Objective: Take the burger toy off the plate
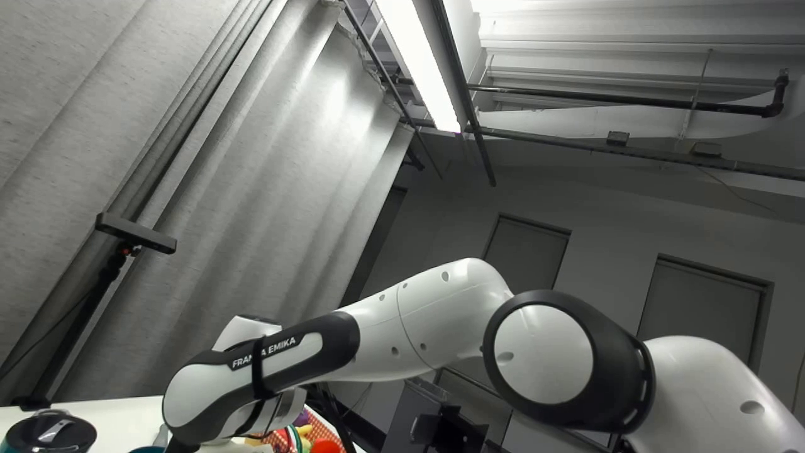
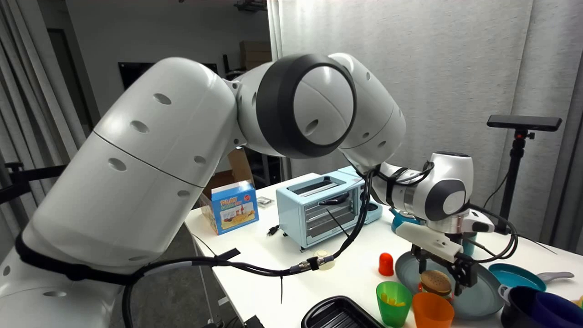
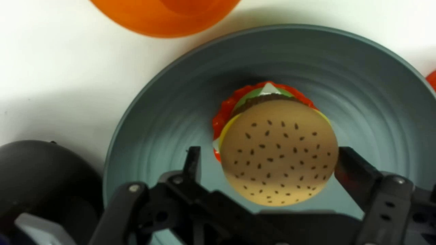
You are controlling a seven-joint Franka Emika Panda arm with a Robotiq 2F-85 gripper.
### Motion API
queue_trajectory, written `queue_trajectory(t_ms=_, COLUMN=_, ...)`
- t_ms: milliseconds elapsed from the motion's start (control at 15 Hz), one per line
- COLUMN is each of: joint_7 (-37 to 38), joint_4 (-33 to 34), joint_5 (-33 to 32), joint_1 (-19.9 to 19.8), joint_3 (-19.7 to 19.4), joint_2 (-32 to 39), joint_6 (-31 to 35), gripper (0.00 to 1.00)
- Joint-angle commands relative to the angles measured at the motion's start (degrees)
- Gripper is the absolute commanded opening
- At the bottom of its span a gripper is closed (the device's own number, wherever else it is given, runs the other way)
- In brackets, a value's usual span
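white arm (image 2: 305, 105): lower left to right of an exterior view | gray plate (image 3: 160, 115): centre and right of wrist view | gripper (image 3: 269, 160): jaws wide apart, lower half there | orange cup (image 3: 167, 17): top edge, left of centre | burger toy (image 3: 277, 153): mid-frame, on plate, between jaws; contact at frame-right jaw unclear

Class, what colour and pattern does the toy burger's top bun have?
The top bun is tan, dotted with dark seed-like specks; best seen in the wrist view.
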Motion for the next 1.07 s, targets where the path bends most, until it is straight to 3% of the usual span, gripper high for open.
queue_trajectory(t_ms=0, joint_7=-0.31, joint_4=3.27, joint_5=0.18, joint_1=-1.00, joint_3=0.93, joint_2=1.25, joint_6=-4.21, gripper=1.00)
queue_trajectory(t_ms=133, joint_7=-0.36, joint_4=3.55, joint_5=0.02, joint_1=-0.95, joint_3=0.84, joint_2=1.36, joint_6=-4.34, gripper=0.72)
queue_trajectory(t_ms=333, joint_7=-0.11, joint_4=3.70, joint_5=0.11, joint_1=-0.93, joint_3=0.81, joint_2=1.37, joint_6=-4.44, gripper=0.51)
queue_trajectory(t_ms=867, joint_7=0.26, joint_4=3.60, joint_5=0.16, joint_1=-0.86, joint_3=0.73, joint_2=1.47, joint_6=-3.33, gripper=0.51)
queue_trajectory(t_ms=1000, joint_7=-0.22, joint_4=-1.02, joint_5=-0.06, joint_1=-1.13, joint_3=0.38, joint_2=-2.39, joint_6=-1.90, gripper=0.51)
